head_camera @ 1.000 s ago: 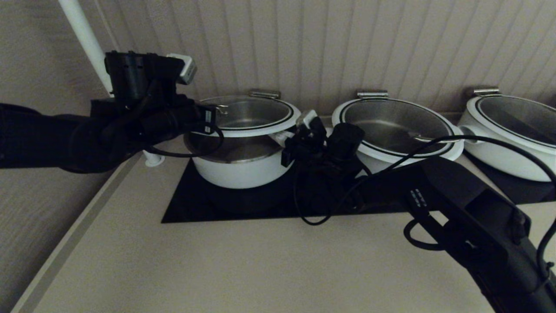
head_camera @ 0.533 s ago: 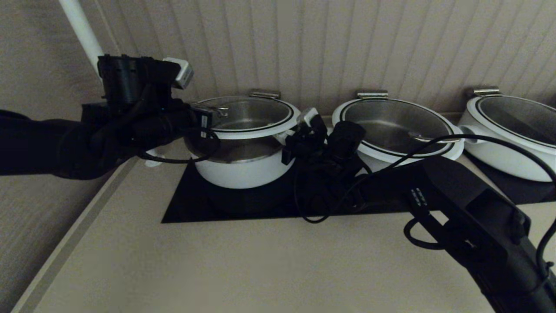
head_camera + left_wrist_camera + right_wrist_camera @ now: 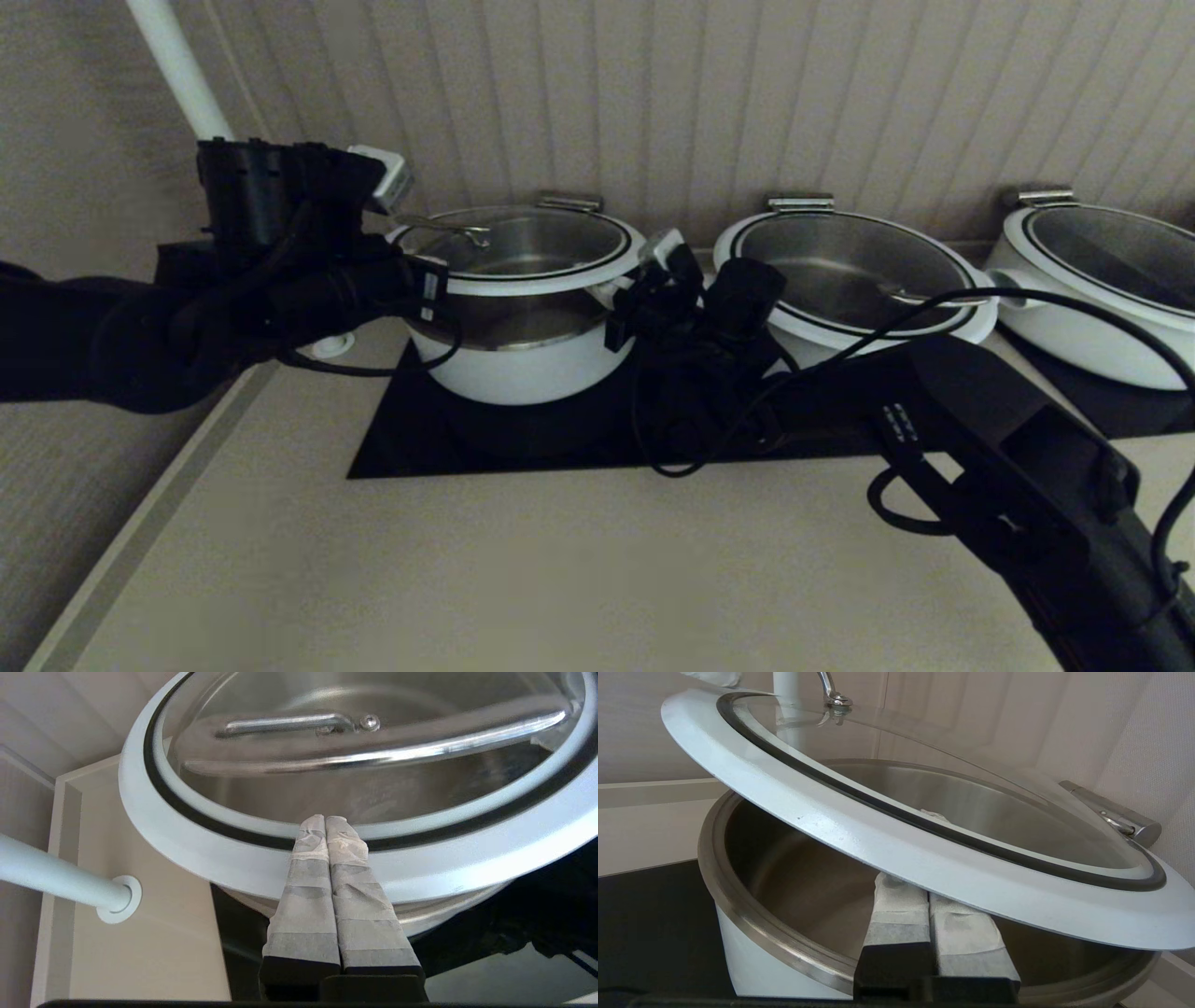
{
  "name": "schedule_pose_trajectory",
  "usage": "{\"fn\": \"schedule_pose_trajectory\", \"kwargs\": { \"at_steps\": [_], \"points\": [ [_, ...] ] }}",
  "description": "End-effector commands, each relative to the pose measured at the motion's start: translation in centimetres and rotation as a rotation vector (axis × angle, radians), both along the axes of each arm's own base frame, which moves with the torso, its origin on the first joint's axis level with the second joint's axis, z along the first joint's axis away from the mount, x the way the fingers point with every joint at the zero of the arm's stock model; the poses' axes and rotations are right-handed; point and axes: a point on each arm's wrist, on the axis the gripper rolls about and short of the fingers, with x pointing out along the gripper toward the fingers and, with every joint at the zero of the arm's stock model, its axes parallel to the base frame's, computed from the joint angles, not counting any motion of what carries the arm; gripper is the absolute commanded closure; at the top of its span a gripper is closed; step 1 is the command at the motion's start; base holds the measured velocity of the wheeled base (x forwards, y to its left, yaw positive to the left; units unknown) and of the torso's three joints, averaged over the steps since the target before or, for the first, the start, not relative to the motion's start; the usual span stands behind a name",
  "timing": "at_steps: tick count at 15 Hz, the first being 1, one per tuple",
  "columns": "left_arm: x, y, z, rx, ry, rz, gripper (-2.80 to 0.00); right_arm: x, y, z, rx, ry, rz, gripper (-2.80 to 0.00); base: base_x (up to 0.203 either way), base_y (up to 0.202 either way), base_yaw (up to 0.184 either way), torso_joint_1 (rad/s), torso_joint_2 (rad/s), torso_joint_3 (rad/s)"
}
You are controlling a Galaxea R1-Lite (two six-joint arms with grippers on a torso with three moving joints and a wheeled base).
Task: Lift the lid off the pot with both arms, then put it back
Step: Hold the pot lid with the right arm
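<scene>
The lid (image 3: 523,250), glass with a white ring and a steel bar handle (image 3: 448,227), hangs tilted above the white pot (image 3: 513,369) on the black cooktop. My left gripper (image 3: 428,278) is at the lid's left rim, shut. In the left wrist view its fingers (image 3: 325,820) lie across the white ring of the lid (image 3: 196,844) up to the black band. My right gripper (image 3: 624,285) is at the lid's right rim, shut. In the right wrist view its tips (image 3: 927,891) go under the ring of the lid (image 3: 859,835), over the open pot (image 3: 752,914).
Two wider white pots with glass lids stand to the right (image 3: 850,271) and far right (image 3: 1102,280). A white pole (image 3: 177,75) rises behind my left arm, its base (image 3: 331,347) on the counter. The panelled wall with steel brackets (image 3: 569,201) is close behind the pots.
My left arm has drawn back to the left and slightly down, uncovering the lid's handle and left rim. The right arm and the lid have barely moved.
</scene>
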Motion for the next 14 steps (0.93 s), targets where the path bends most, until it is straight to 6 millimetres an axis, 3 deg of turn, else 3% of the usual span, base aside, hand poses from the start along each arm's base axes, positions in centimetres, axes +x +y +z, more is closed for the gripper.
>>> {"fn": "schedule_pose_trajectory", "kwargs": {
  "at_steps": [1,14],
  "points": [
    [-0.3,0.1,0.4,0.007,-0.014,-0.001,0.0,-0.1,0.0,0.4,0.006,-0.013,0.003,0.0,0.0,0.0,0.0,0.0,0.0,0.0],
    [-1.9,1.0,2.2,0.033,-0.054,0.005,0.0,-0.1,0.0,0.5,0.006,-0.017,0.002,0.0,0.0,0.0,0.0,0.0,0.0,0.0]
  ]
}}
